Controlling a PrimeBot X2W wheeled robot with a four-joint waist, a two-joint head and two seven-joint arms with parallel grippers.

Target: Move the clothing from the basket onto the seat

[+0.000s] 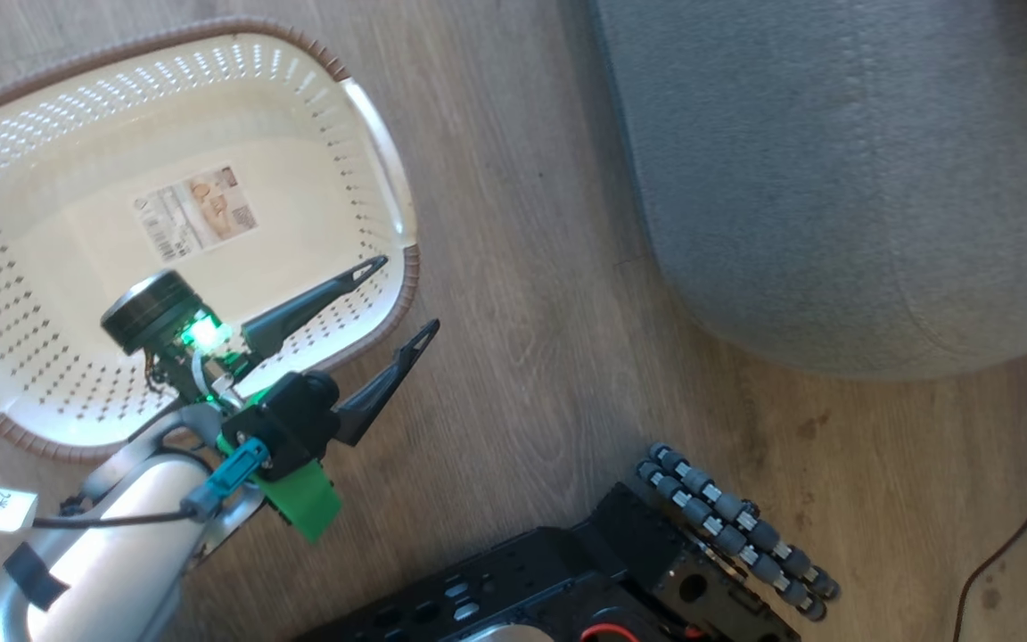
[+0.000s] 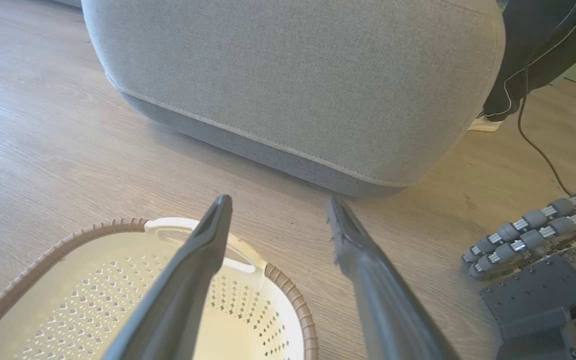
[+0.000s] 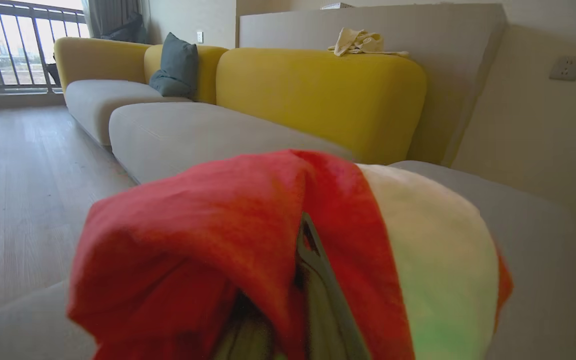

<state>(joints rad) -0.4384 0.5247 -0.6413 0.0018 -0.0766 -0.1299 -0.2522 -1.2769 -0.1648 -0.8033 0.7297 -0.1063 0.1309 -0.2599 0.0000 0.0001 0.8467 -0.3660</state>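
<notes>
The basket [image 1: 50, 152] was set at the left on the floor [image 1: 522, 374], long axis slanted lower left to upper right. The left gripper [image 1: 406, 292] was spread wide, released, astride its rim, pointed toward the seat [image 1: 834, 178]. The clothing [image 3: 208, 225], bunched with no clear axis, was clenched in the right gripper [image 3: 307, 240] over the seat.

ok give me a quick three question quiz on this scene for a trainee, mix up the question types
1. Multiple choice: the red and white clothing is gripped by A) the left gripper, B) the right gripper, C) nothing.
2. True or false: the basket is piled full of garments.
3. Fill in: the left gripper's jaws, by the basket's rim, stand ____.

Key: 1 B; 2 false; 3 open.
</notes>
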